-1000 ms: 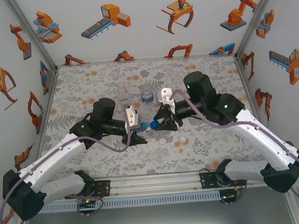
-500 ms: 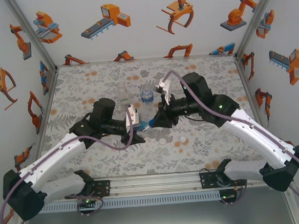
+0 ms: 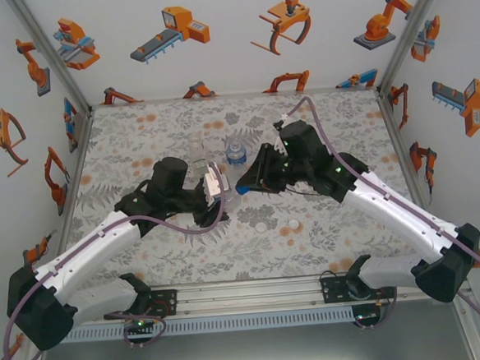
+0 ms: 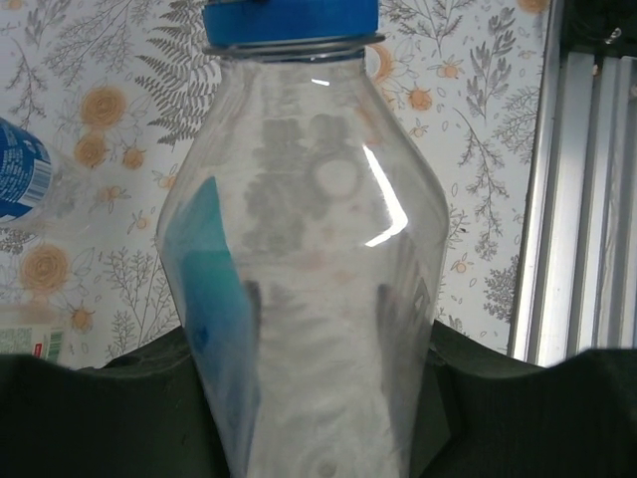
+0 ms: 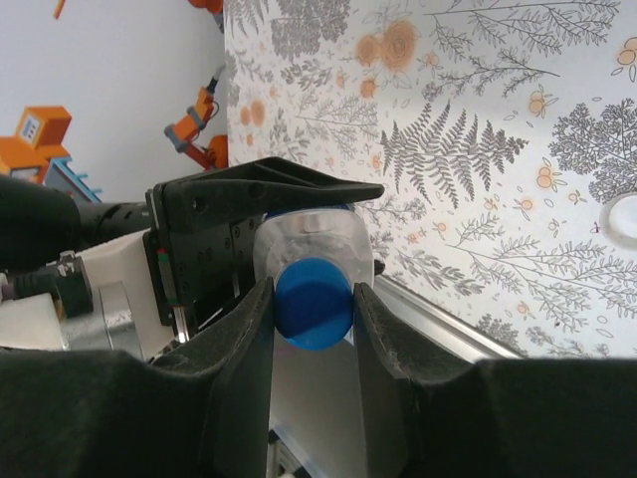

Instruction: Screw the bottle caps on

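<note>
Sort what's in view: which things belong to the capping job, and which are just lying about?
Job: held bottle, blue cap, left claw, right claw, tall bottle, water bottle, white caps.
Just there: wall stickers, rail.

Blue cap [image 5: 314,304] between right jaws, atop bottle [image 5: 309,237]

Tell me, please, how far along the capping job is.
Nothing looks finished. In hand: the left gripper holds the short bottle while the right gripper pinches the blue cap on its neck. Left: two white caps on the table, for the tall bottle and the water bottle.
</note>
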Controlling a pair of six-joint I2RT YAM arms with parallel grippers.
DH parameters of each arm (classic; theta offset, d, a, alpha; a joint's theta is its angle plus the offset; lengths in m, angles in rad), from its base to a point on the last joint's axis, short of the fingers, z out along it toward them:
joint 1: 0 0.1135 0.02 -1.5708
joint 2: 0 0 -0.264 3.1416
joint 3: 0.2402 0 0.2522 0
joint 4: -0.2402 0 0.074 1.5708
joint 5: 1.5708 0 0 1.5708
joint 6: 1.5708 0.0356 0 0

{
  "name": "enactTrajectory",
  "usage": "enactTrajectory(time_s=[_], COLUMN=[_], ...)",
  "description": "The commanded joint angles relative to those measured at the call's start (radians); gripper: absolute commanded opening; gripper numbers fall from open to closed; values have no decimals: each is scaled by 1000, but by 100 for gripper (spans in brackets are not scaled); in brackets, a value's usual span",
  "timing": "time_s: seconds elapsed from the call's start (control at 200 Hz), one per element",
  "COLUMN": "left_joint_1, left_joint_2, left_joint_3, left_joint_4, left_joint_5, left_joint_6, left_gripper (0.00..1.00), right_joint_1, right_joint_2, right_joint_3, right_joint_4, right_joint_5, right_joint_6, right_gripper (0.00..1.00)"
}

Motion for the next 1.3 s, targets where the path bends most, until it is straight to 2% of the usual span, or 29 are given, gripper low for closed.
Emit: enactTrajectory(time_s=[0.0,0.085,0.195,0.355,0.601,0.746,0.841,0.971,1.297], left_joint_1=[-17,-17,-17,-17,-18,-18,-17,-17,-17], left_joint_2=[-5,-16,-28,-30,-45,-48,-44,-39,-37], left_joint_3=[20,16,14,28,31,31,34,40,42], left_joint_4=[108,107,91,26,-23,-25,-25,-29,-32], left_joint_5=[64,75,102,166,244,284,315,334,334], left_joint_6=[15,22,35,58,63,65,66,66,70], left_gripper=[0,0,0,0,0,0,0,0,0], right_joint_1=[11,8,7,6,6,6,7,7,22], right_joint_2=[-11,-27,-60,-100,-141,-139,-127,-112,-98], right_joint_3=[9,32,58,86,90,96,93,86,54], right_joint_4=[120,118,119,102,36,-52,-80,-87,-48], right_joint_5=[24,19,5,-41,-367,-502,-552,-551,-557], right_joint_6=[41,-80,-287,-624,-1199,-1442,-1499,-1503,-1483], right_gripper=[6,31,44,48,52,56,56,56,46])
